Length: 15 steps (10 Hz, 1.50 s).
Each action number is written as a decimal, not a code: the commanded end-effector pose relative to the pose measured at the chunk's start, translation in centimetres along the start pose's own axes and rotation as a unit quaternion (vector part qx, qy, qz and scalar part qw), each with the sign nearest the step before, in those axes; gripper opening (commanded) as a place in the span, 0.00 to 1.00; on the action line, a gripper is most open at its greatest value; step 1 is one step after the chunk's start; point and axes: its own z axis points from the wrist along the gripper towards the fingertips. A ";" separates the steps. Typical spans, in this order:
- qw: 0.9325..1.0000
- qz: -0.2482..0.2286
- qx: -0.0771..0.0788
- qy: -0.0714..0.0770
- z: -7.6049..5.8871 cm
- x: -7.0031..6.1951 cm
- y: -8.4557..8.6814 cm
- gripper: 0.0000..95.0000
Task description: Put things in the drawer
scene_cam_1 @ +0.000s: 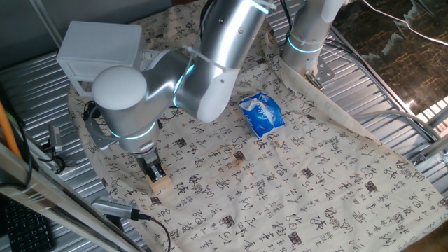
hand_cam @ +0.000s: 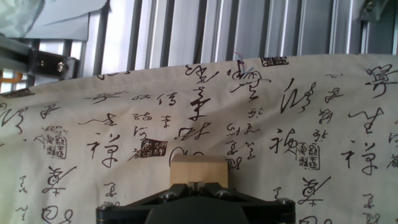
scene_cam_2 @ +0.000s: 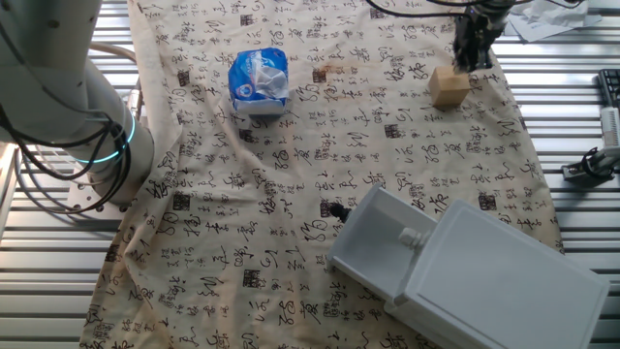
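Observation:
The light-tan wooden block (scene_cam_1: 161, 183) (scene_cam_2: 450, 87) rests on the printed cloth near its edge. My gripper (scene_cam_1: 153, 170) (scene_cam_2: 472, 50) hangs right over it, its dark fingers pressed together. In the hand view the block (hand_cam: 199, 169) shows just past the fingertips, which meet with only a hairline gap, so the gripper (hand_cam: 199, 184) is shut with nothing between them. The white drawer (scene_cam_2: 380, 244) stands pulled out of its white cabinet (scene_cam_2: 504, 281) (scene_cam_1: 98, 45). Its tray looks bare.
A blue packet (scene_cam_1: 262, 114) (scene_cam_2: 259, 79) lies mid-cloth. A small brown spot (scene_cam_1: 238, 158) (scene_cam_2: 325, 71) marks the cloth near it. The cloth's edge and metal slats (hand_cam: 186, 31) lie just beyond the block. Cables and a black clamp (scene_cam_2: 591, 165) sit beside the table.

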 end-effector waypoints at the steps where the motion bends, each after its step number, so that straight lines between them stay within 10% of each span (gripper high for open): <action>1: 1.000 0.002 0.005 0.001 0.1 0.1 0.0 0.00; 6: 1.000 0.006 0.008 0.001 0.4 0.1 -0.2 0.00; 8: 1.000 -0.014 0.008 -0.004 0.4 0.2 -0.2 0.80; 9: 1.000 -0.016 0.009 -0.004 0.4 0.2 -0.2 1.00; 15: 1.000 -0.010 0.012 -0.003 0.5 0.1 -0.2 1.00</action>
